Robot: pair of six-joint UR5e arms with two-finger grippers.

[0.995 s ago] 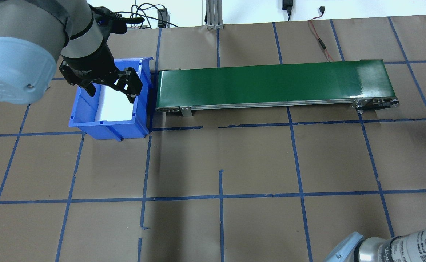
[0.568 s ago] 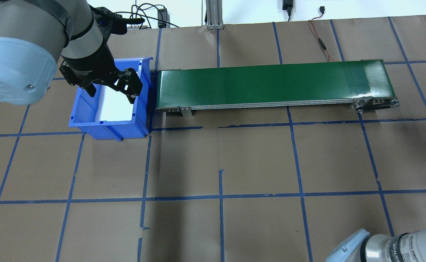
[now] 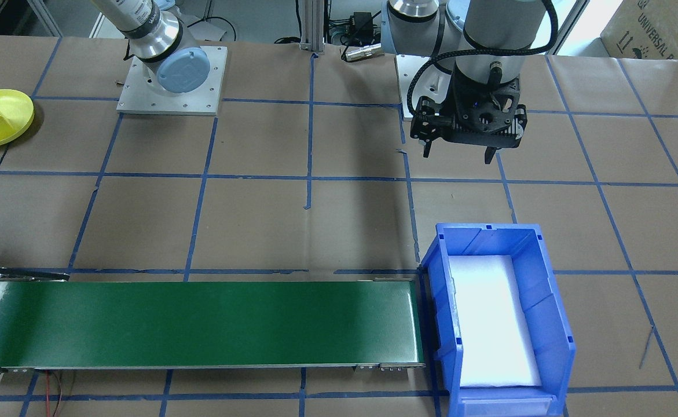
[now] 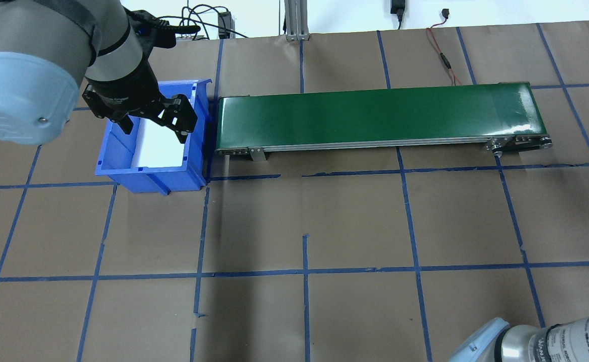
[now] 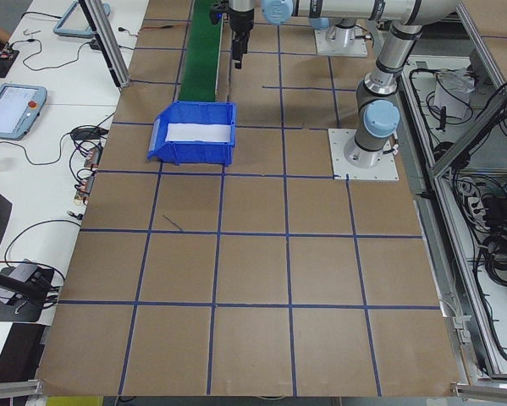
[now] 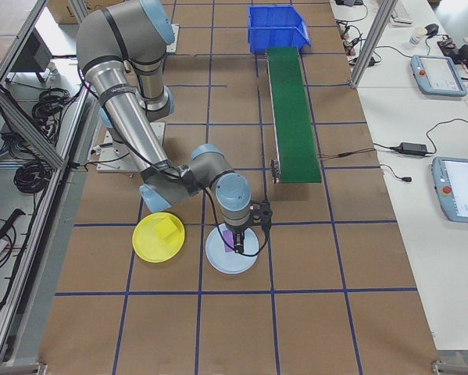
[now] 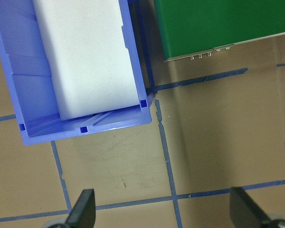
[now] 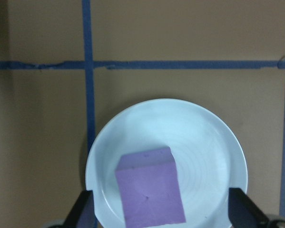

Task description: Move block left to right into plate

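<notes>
- Surface (image 4: 354, 221): brown paper covering, marked into squares by blue tape lines.
- Green conveyor belt (image 4: 374, 116): long and narrow, lying across the far part of the surface in the overhead view; nothing rests on its top.
- Blue bin (image 3: 498, 315): open-topped, standing just beside the conveyor's end on the robot's left, with a white liner (image 3: 492, 324) on its floor.
- Left hand (image 4: 154, 123): hangs above the bin in the overhead view; fingers spread wide apart, nothing between them. Its wrist view looks down past both fingertips (image 7: 83, 209) onto the bin's near corner and bare paper.
- Yellow plate (image 6: 158, 236): round and shallow, on the surface near the right arm's base, well apart from the conveyor. A yellow block (image 6: 167, 229) lies inside it.
- Pale blue plate (image 8: 166, 164): round, just beside the yellow plate in the right-side view. It is a separate dish.
- Right hand (image 8: 163, 216): poised over the pale blue plate, fingers wide apart on either side, gripping nothing.
- Purple block (image 8: 149, 192): a cube lying in the pale blue plate, toward its near edge in the wrist view, between the open fingers and apart from both.
</notes>
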